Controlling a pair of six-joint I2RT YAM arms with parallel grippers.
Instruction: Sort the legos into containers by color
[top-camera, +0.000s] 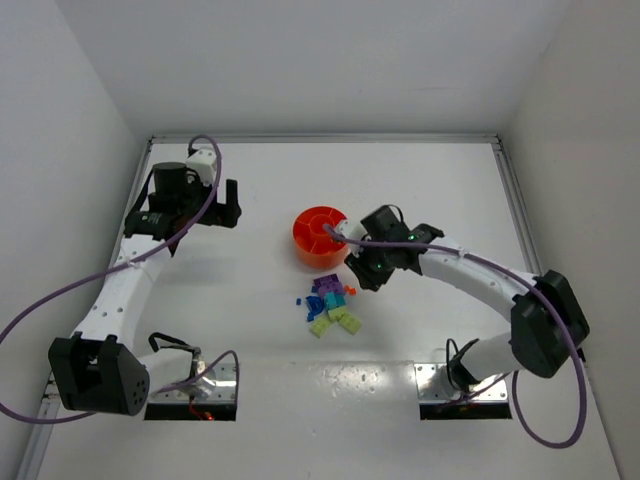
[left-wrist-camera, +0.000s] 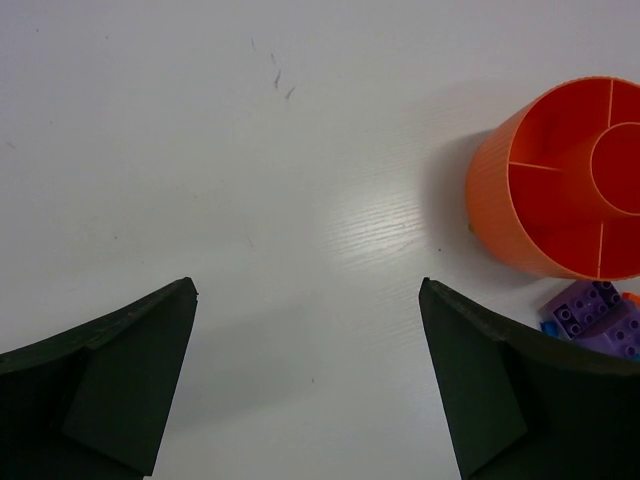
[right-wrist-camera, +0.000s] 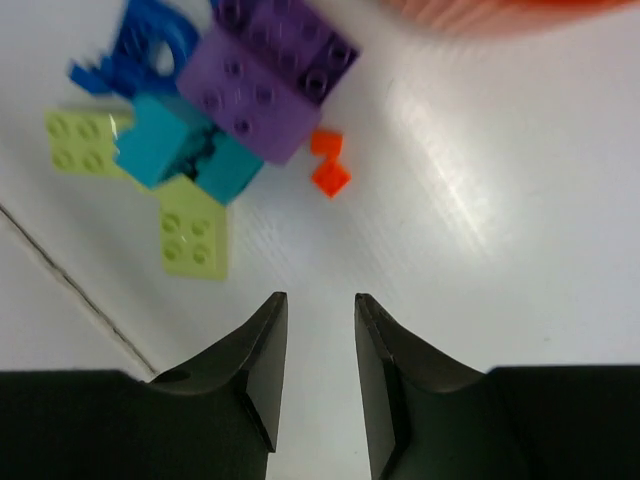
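The orange bowl (top-camera: 318, 238) with a centre well and divided sections stands mid-table; it also shows in the left wrist view (left-wrist-camera: 560, 180). The legos lie in a cluster (top-camera: 330, 302) just in front of it. In the right wrist view I see a purple brick (right-wrist-camera: 270, 75), a teal brick (right-wrist-camera: 185, 150), a blue piece (right-wrist-camera: 150, 40), two yellow-green bricks (right-wrist-camera: 195, 235) and small orange bits (right-wrist-camera: 330, 178). My right gripper (right-wrist-camera: 320, 300) hovers beside the cluster, jaws narrowly open and empty. My left gripper (left-wrist-camera: 308, 285) is wide open and empty, left of the bowl.
White walls enclose the table at the back and both sides. A table seam (right-wrist-camera: 70, 290) runs near the yellow-green bricks. Purple bricks (left-wrist-camera: 590, 305) show by the bowl in the left wrist view.
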